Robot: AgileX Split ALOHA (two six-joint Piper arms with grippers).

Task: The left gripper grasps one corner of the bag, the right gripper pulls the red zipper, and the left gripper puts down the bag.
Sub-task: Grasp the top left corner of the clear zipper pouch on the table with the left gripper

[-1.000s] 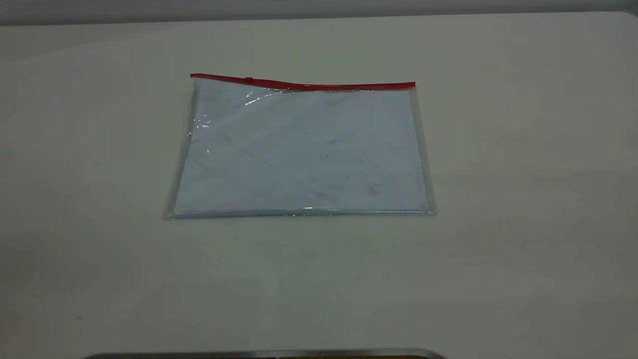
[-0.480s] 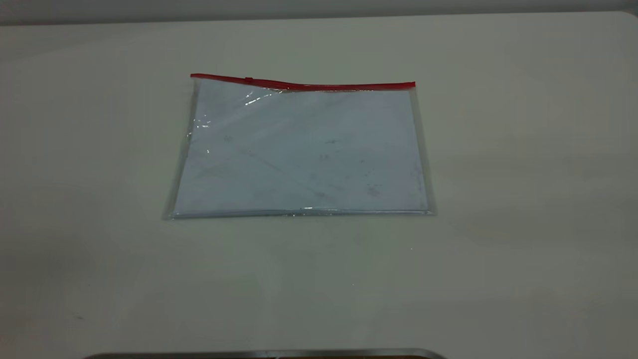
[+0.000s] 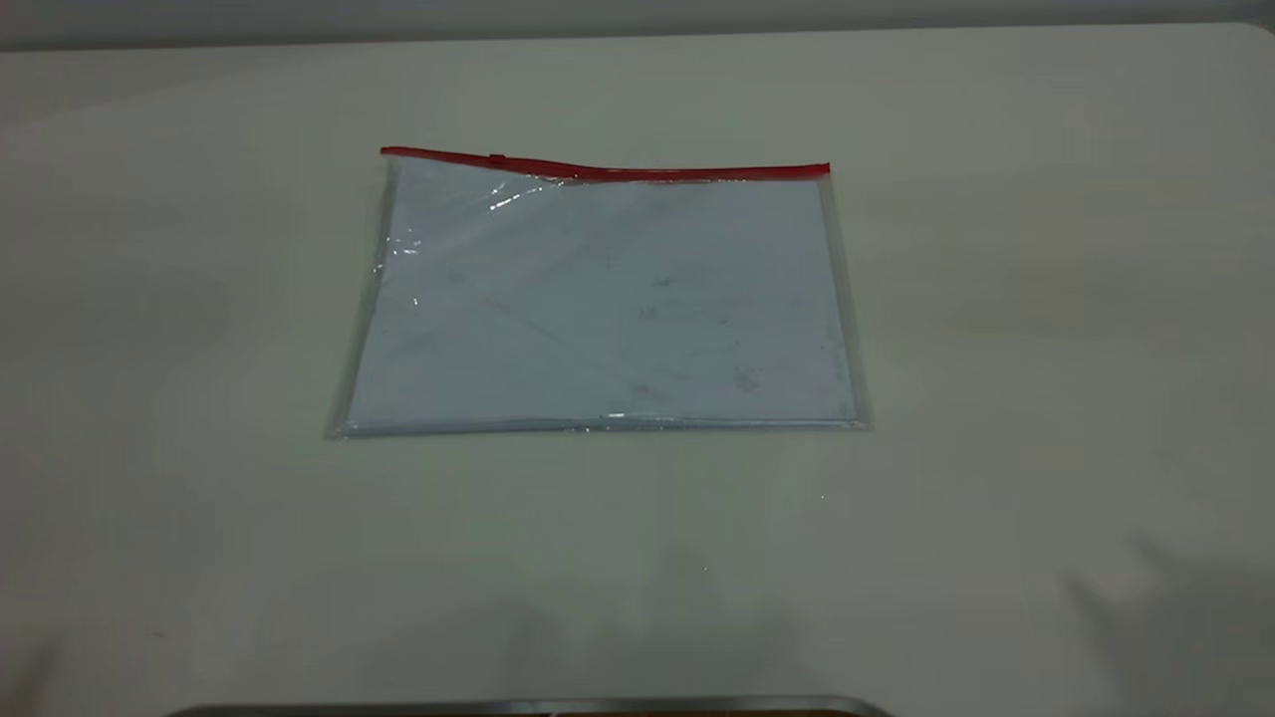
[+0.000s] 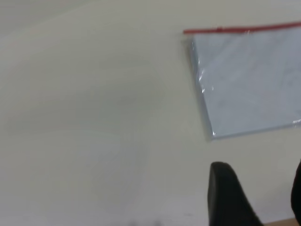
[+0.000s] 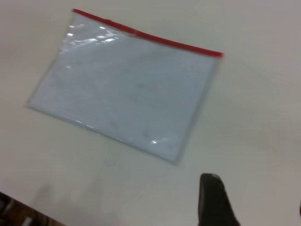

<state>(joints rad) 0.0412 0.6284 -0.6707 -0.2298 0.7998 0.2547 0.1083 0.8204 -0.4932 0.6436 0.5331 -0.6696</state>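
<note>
Clear crinkly plastic: the bag [image 3: 601, 299] lies flat near the middle of the pale worktop [image 3: 1046, 299] in the exterior view, white paper showing through. The red zipper [image 3: 605, 167] runs along its far edge at twelve o'clock, with the small slider tab [image 3: 495, 157] toward the ten o'clock end. The corner of the bag [image 3: 386, 153] at that end lies close to the tab, probably the corner to pin while the tab is drawn away. Neither claw appears here, only soft shadows at five and seven o'clock on the worktop.

In the left wrist view, the left claw [image 4: 263, 200] hangs above bare worktop, well apart from the bag, its two dark fingers spread wide, nothing between them. The zipper's end shows beyond.

In the right wrist view, the right claw [image 5: 256, 202] shows one dark finger [image 5: 212, 200] plainly; I cannot tell whether it is spread or closed. The whole bag lies ahead, untouched; no grasp has begun.
</note>
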